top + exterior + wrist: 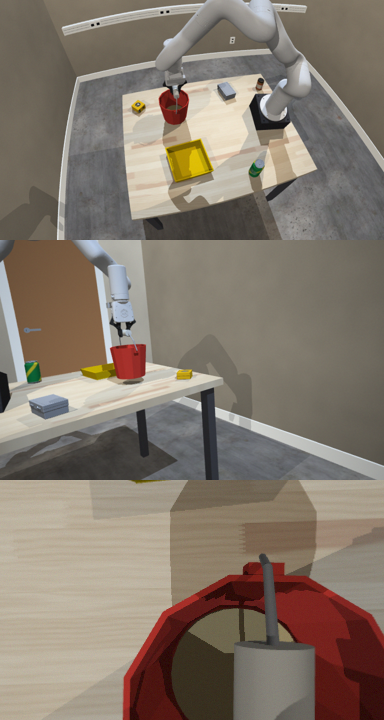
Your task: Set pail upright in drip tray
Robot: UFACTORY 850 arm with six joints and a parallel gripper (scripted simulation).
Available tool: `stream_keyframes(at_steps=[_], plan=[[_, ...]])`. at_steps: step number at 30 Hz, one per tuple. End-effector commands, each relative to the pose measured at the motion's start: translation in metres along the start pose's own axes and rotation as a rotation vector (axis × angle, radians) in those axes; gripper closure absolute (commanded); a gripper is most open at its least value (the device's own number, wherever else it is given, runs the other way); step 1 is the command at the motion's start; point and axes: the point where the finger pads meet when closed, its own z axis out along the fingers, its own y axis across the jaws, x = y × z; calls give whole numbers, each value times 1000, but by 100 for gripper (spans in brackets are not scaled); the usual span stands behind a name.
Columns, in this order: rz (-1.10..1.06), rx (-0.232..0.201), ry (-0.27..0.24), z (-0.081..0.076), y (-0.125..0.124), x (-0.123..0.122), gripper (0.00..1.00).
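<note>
The red pail [173, 106] hangs upright from its wire handle, its base a little above the table, with a shadow under it in the side view [128, 361]. My gripper [175, 91] is shut on the grey grip of the pail's handle [126, 332], straight above the pail. In the wrist view the grey grip [274, 680] and the pail's open mouth [250, 650] fill the lower frame. The yellow drip tray [188, 159] lies empty on the table nearer the front edge, apart from the pail; a corner of it shows in the wrist view [145, 481].
A small yellow box [138, 106] lies left of the pail. A grey case [226, 90] and a brown jar [259, 84] stand at the back. The arm's black base [269, 113] is at the right. A green can [256, 167] stands at the front right.
</note>
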Motion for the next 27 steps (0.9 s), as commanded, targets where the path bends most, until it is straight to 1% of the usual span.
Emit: stream_keyframes(at_steps=[1,15,17,27], plan=[[0,-2,-1,-7,1,0,100],[0,-2,-1,-33,1,0,100],[0,-2,-1,-33,1,0,100],[0,-2,-1,-46,1,0,100]])
